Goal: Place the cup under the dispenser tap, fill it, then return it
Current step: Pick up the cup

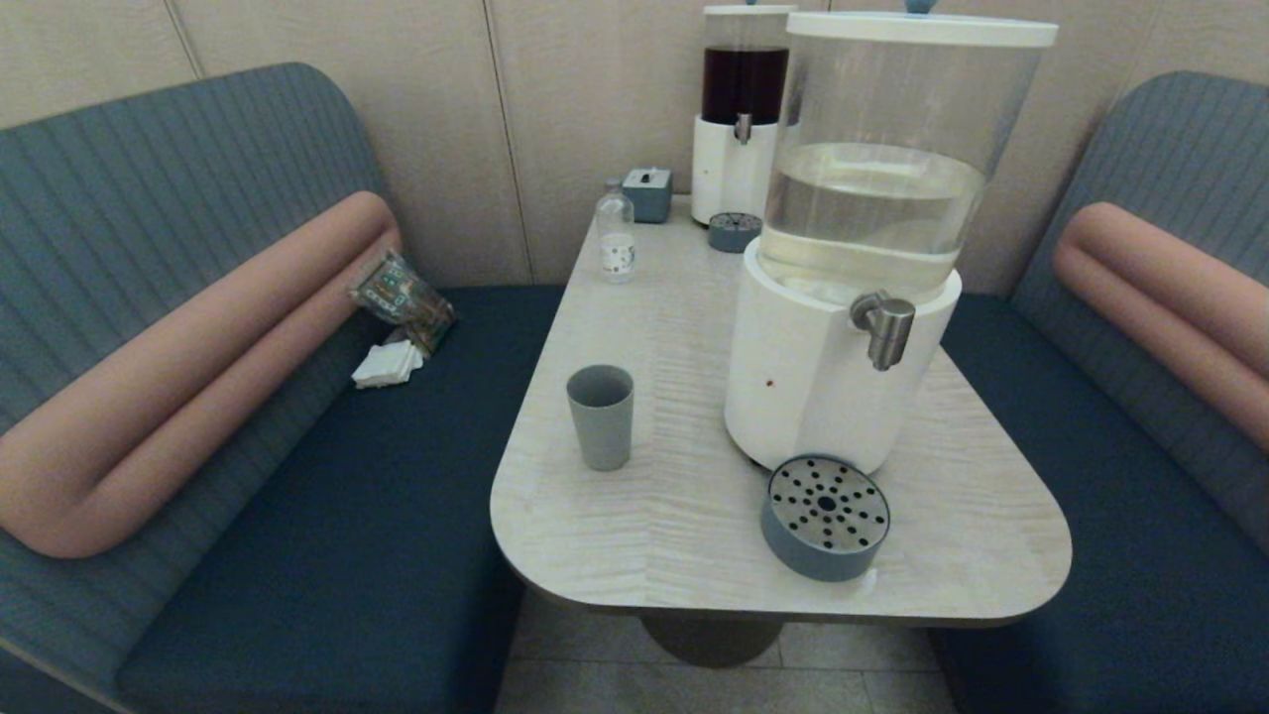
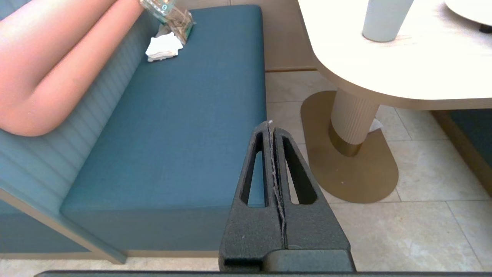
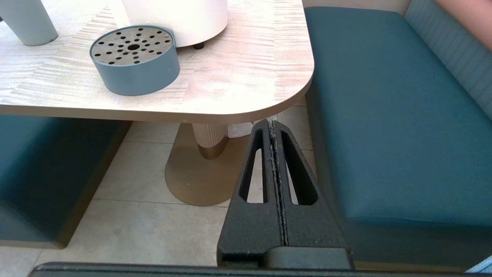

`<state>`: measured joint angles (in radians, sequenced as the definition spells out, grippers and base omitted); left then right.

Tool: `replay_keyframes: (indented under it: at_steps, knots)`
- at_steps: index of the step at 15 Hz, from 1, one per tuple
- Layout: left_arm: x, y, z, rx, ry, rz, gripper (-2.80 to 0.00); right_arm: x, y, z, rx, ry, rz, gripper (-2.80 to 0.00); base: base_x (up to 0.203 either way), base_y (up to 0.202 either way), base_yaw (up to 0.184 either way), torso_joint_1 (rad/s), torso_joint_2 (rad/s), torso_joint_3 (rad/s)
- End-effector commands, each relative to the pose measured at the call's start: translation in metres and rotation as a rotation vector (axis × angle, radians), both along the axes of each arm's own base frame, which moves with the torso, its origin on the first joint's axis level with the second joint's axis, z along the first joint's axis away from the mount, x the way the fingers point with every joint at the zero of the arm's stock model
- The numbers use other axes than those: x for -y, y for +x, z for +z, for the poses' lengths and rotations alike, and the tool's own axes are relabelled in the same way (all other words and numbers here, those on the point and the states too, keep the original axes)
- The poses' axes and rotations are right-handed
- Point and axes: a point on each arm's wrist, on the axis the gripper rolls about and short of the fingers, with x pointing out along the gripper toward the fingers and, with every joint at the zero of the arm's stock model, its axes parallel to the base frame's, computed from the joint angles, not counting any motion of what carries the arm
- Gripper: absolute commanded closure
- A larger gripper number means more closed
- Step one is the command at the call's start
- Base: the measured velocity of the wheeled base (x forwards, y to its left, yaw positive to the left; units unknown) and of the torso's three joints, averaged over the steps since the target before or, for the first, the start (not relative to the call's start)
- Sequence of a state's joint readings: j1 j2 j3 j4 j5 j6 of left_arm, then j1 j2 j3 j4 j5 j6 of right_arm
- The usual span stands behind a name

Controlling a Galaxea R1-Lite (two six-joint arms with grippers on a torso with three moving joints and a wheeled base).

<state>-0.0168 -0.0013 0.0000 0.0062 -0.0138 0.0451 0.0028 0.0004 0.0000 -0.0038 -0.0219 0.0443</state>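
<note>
The grey-blue cup (image 1: 600, 416) stands upright and empty on the table's left part, left of the big white-based dispenser (image 1: 828, 367). Its steel tap (image 1: 884, 327) juts out over a round grey drip tray (image 1: 825, 516) with a perforated metal top. The cup's base (image 2: 386, 19) shows in the left wrist view, and its side (image 3: 27, 21) in the right wrist view. My left gripper (image 2: 271, 125) is shut and empty, pointing nearly level forward, short of the table's front edge, beside the left bench. My right gripper (image 3: 273, 123) is shut and empty, low near the table's right corner. Neither arm shows in the head view.
At the back stand a dark-red-liquid dispenser (image 1: 742, 119) with its own small drip tray (image 1: 734, 231), a clear bottle (image 1: 616, 233) and a small grey box (image 1: 648, 193). Blue benches (image 1: 327, 496) flank the table (image 1: 674, 555); wrappers and napkins (image 1: 397, 327) lie on the left one.
</note>
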Motion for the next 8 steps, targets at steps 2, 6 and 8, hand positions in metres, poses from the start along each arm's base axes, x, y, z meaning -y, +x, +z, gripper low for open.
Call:
replay_keyframes:
  at_steps: [2,6,8]
  knots:
    - [0.0000,-0.0001,0.0004,0.002,-0.001,0.000,0.00,0.0000,0.0001,-0.0002,0.001,0.002,0.001,0.00,0.000,0.000,0.000,0.000,0.00,0.000]
    - [-0.0002,-0.0001,0.0005,0.002,-0.049,0.010,0.00,0.0000,0.0001,-0.0002,0.001,0.003,-0.001,0.00,0.000,0.000,0.000,0.000,0.00,0.000]
    - [-0.0002,0.0000,0.0003,0.002,-0.051,0.011,0.00,0.0000,0.0001,-0.0001,0.001,0.003,0.001,0.00,0.000,0.000,0.000,0.000,0.00,0.000]
